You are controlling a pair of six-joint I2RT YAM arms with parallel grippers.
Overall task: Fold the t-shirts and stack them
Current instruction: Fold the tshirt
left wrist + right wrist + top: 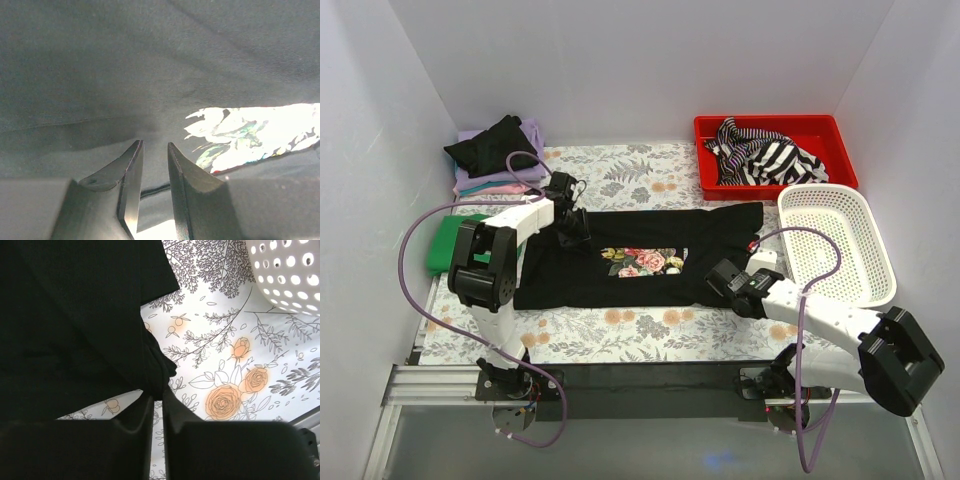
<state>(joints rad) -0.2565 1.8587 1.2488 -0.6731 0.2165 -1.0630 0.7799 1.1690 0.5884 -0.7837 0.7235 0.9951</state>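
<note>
A black t-shirt [720, 235] with a colourful floral chest print [645, 260] lies spread flat across the middle of the table. My left gripper [575, 228] rests low over its upper left part. In the left wrist view [154, 144] the jaws stand a narrow gap apart over the dark cloth [150, 60], with the print [250, 130] to the right. My right gripper [720, 278] is at the shirt's near right edge. In the right wrist view [157, 394] it is shut on a bunched bit of the black cloth [75, 315].
Folded shirts are piled at the far left: black [495, 145], lilac [535, 135], pink [505, 187] and green [445, 245]. A red bin [765, 122] at the back right holds a striped shirt [770, 158]. A white mesh basket [835, 245] stands right of the shirt, close to my right arm.
</note>
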